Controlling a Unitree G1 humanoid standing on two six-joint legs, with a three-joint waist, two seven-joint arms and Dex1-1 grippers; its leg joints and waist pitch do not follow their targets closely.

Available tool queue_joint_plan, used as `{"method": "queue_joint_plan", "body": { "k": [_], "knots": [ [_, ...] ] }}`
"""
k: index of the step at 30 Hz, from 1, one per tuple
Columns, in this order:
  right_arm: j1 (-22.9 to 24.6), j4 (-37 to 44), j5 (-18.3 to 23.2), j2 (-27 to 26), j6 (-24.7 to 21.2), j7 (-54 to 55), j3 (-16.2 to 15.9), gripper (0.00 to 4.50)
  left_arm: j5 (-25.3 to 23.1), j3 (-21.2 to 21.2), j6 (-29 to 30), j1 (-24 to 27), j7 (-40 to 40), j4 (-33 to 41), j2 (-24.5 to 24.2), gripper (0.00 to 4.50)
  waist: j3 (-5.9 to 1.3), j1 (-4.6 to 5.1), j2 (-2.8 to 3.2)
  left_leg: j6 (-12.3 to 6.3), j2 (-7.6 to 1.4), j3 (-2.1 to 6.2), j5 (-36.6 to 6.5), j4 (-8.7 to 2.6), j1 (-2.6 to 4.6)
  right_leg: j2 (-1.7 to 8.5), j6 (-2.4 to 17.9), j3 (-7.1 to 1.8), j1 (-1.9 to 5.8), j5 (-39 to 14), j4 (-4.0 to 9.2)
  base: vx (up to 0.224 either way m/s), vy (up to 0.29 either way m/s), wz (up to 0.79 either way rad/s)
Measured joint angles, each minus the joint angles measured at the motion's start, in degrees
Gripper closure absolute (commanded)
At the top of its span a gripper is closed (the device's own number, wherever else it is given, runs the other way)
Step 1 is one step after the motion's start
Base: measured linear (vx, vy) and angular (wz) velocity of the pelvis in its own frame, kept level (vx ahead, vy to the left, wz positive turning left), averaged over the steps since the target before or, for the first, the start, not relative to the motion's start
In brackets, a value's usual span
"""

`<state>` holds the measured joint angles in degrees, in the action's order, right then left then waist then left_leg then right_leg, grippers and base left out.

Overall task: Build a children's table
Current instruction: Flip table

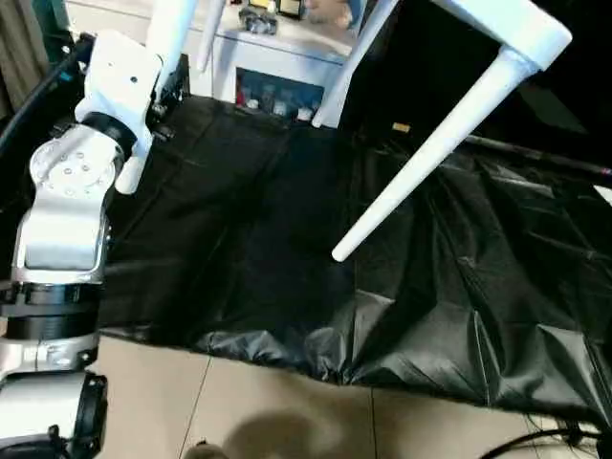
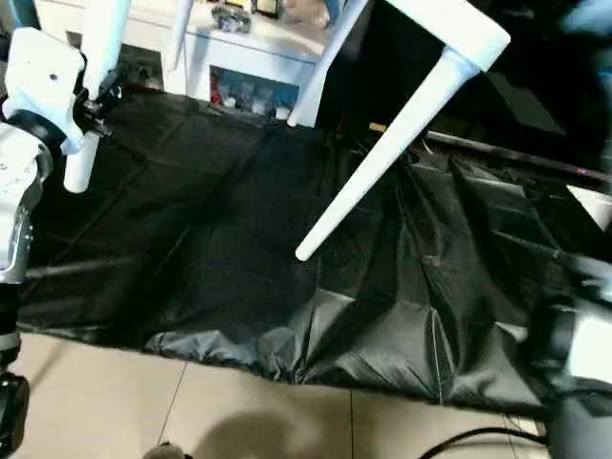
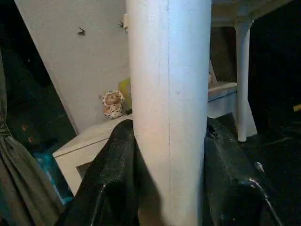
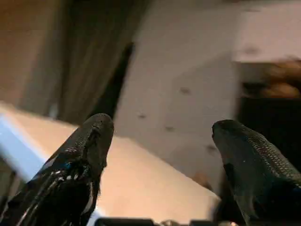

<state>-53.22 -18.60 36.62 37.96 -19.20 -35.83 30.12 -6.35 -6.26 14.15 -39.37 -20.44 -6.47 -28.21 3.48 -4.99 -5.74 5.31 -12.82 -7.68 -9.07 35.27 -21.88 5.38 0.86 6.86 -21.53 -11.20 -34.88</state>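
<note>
- The table (image 1: 516,29) is held up off the floor, tilted; one corner of its top sits at the upper right of the left eye view.
- From that corner socket a leg (image 1: 426,158) slants down to the left, its free end in mid-air above the black sheet (image 1: 287,249), near the centre of the frame.
- Two more legs (image 1: 349,67) run up out of the top edge, in front of a white cabinet (image 1: 277,48).
- The left gripper (image 3: 167,188) is clamped on a fourth leg (image 3: 169,94) at the upper left; in the left wrist view its black fingers (image 3: 117,174) press against both sides of the white tube.
- That leg's lower end (image 2: 78,163) pokes out below the left arm's white wrist.
- The right gripper (image 4: 162,155) has its jaws apart, nothing between them, with a pale wall behind.
- A small stuffed toy (image 3: 113,103) sits on a white surface behind the gripped leg.
- The sheet lies crumpled over the floor; pale tiles (image 1: 268,411) show along the bottom edge.
</note>
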Motion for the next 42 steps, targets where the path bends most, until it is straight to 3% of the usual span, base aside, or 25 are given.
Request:
{"method": "queue_joint_plan", "body": {
  "k": [1, 2, 3, 4, 5, 6, 7, 8, 9, 11, 12, 17, 18, 22, 25, 30, 34, 42],
  "knots": [
    [2.17, -1.08, 0.53, 0.40, -0.05, -0.49, 1.58, 0.73, 0.02, 0.00, -0.45, 0.04, -0.08, -0.30, -0.14, 2.82, 0.04, -0.12, -0.74, 0.00, 0.05, -0.79, 0.00, 0.02, 0.67, 0.14, 0.16, -0.53, -0.52, -0.57, -0.48, 0.000, 0.000, 0.00],
    [4.41, -2.10, 1.02, 0.53, -0.09, -1.08, 2.57, 0.73, 0.09, -0.01, -0.87, 0.26, -0.13, -0.58, -0.17, 2.82, 0.35, -0.10, -0.89, -0.04, 0.15, -1.12, -0.17, 0.03, 1.30, 0.00, -0.10, -0.58, -0.54, -0.50, -0.43, -0.003, -0.065, 0.04],
    [5.75, -3.23, 1.10, 0.38, -0.32, -1.36, 2.92, 0.73, 0.17, -0.46, -1.05, 0.64, -0.11, -0.60, -0.43, 2.82, 0.56, -0.19, -0.64, 0.00, 0.05, -1.13, -1.39, 0.96, 1.49, 0.36, -0.15, 0.41, -0.30, -0.50, 0.11, -0.010, 0.004, -0.25],
    [7.32, -4.14, 1.28, -0.40, -0.81, -2.17, 2.96, 0.73, 0.21, -1.36, -1.23, 0.81, -0.06, -0.82, -0.90, 2.82, 0.58, -0.10, 0.35, 0.00, -0.11, -0.33, -3.65, 1.89, 1.01, 1.72, -0.22, 3.72, -0.03, -0.46, 1.20, -0.010, 0.004, -0.25],
    [10.28, -3.81, 1.84, -1.02, -1.44, -3.76, 2.95, 0.73, 0.21, -1.55, -1.78, 0.70, -0.06, -1.08, -1.15, 2.82, 0.53, -0.04, 1.03, 0.16, -0.95, 0.32, -4.43, 1.40, 0.85, 2.14, -0.23, 6.72, 1.10, -0.50, 2.69, 0.140, 0.076, -0.49],
    [13.77, -3.84, 2.06, -2.03, -2.30, -5.39, 2.88, 0.73, 0.22, -1.23, -2.20, -0.17, -0.10, -1.53, -1.54, 2.82, 0.65, -0.68, 1.63, 0.29, -1.48, 1.16, -4.39, 1.62, -0.09, 1.90, -0.10, 5.52, 1.67, -3.41, -2.11, 0.248, 0.047, -0.30],
    [15.53, -3.96, 2.16, -2.61, -2.93, -6.34, 2.98, 0.73, 0.22, -0.79, -2.95, -0.67, -0.20, -1.44, -1.63, 2.82, 0.12, -1.15, 0.39, 0.70, -1.37, -0.06, -4.07, 1.78, -0.32, 2.19, -0.36, 2.61, 2.09, -3.92, -4.82, 0.248, 0.047, -0.30],
    [15.55, -4.03, 2.27, -3.32, -3.19, -7.11, 2.60, 0.73, 0.25, -0.87, -3.67, -0.66, -0.21, -1.20, -1.79, 2.82, -0.16, -1.28, -0.84, 1.03, -0.81, -0.41, -3.89, 1.95, -0.22, 2.29, -2.41, 0.31, 2.32, -4.90, -6.73, 0.116, -0.063, -0.28],
    [16.08, -4.04, 2.32, -4.21, -3.27, -8.29, 1.61, 0.73, 0.41, -0.67, -4.00, -0.60, -0.21, -1.21, -1.27, 2.82, -0.18, -1.65, -0.51, 1.26, -0.24, -0.18, -3.87, 1.59, -0.04, 2.38, -2.30, 0.06, 1.51, -5.56, -6.68, 0.024, -0.093, -0.31],
    [17.03, -5.05, 1.69, -5.54, -2.53, -9.14, -0.58, 0.73, 0.50, -0.39, -4.62, -0.66, -0.23, -1.14, -1.22, 2.82, -0.56, -2.18, 0.02, 1.48, -0.11, 0.29, -3.69, 0.50, -0.50, 2.09, -2.16, 0.42, 1.31, -5.47, -6.04, 0.011, -0.075, -0.23],
    [17.55, -6.30, 0.95, -6.69, -2.08, -9.52, -2.17, 0.73, 0.50, -0.27, -4.97, -0.76, -0.27, -1.14, -1.35, 2.82, -0.79, -2.06, 0.24, 2.47, -0.23, 0.43, -2.93, -0.09, -0.34, 1.70, -1.81, 0.41, 1.30, -5.06, -5.52, 0.000, 0.000, 0.00],
    [17.72, -11.94, -2.64, -10.45, 1.22, -9.58, -6.43, 0.73, 1.01, -0.27, -5.89, -0.99, -0.30, -0.92, -1.76, 2.82, -0.85, -1.69, 0.30, 2.07, -0.35, 0.43, -0.29, -0.81, -0.77, 1.20, -1.52, 0.05, 0.58, -3.75, -4.94, 0.000, 0.000, 0.00],
    [16.27, -14.84, -3.95, -11.83, 2.75, -9.19, -7.20, 0.73, 1.23, -0.70, -5.87, -0.56, -0.47, -0.60, -2.36, 2.82, -0.88, -1.66, 0.39, 2.11, -0.70, 0.37, 0.33, -0.81, -0.84, 0.89, -1.50, -0.04, 0.59, -3.68, -4.77, 0.000, 0.000, 0.00],
    [11.32, -23.65, -7.82, -15.34, 6.54, -7.10, -8.81, 0.73, 2.38, -1.14, -5.93, 0.33, -1.15, 0.36, -2.99, 2.82, -0.89, -1.93, 0.40, 1.81, -0.94, 0.17, 0.78, -0.81, -1.19, 0.61, -1.12, -0.13, 0.48, -3.24, -4.01, 0.000, 0.000, 0.00],
    [8.56, -28.13, -7.59, -16.99, 8.20, -9.44, -9.00, 0.73, 2.87, -2.56, -5.82, 1.74, -1.51, 0.60, -4.33, 2.82, -0.92, -1.91, 0.31, 1.27, -1.00, -0.42, 0.98, -0.80, -1.10, 0.53, -1.20, -0.61, 0.40, -3.30, -3.79, 0.000, 0.000, 0.00],
    [6.95, -31.41, -6.96, -19.10, 8.64, -13.94, -9.41, 0.73, 3.29, -4.29, -5.38, 3.14, -1.51, 0.53, -5.15, 2.82, -1.01, -1.59, -0.15, 1.16, -1.27, -0.61, 0.91, -0.85, -1.06, -0.04, -1.37, -1.13, 0.39, -3.02, -3.24, 0.000, 0.000, 0.00],
    [4.40, -33.67, -7.84, -21.87, 8.81, -16.96, -12.62, 0.73, 3.67, -3.70, -5.51, 3.30, -2.10, 1.13, -5.15, 2.82, -0.96, -1.64, -0.28, 1.20, -1.24, -0.66, 0.94, -1.01, -0.75, -0.08, -1.39, -1.31, 0.36, -2.82, -3.24, 0.000, 0.000, 0.00],
    [2.03, -36.98, -10.11, -22.52, 10.74, -23.69, -14.96, 0.73, 5.51, -4.44, -6.81, 6.34, -2.47, 0.46, -5.64, 2.82, -1.07, -3.45, -0.53, 1.02, -1.17, -0.89, 0.82, -1.17, -0.79, -0.08, -1.46, -1.53, 0.34, -2.89, -2.93, 0.000, 0.000, 0.00]
  ]
}}
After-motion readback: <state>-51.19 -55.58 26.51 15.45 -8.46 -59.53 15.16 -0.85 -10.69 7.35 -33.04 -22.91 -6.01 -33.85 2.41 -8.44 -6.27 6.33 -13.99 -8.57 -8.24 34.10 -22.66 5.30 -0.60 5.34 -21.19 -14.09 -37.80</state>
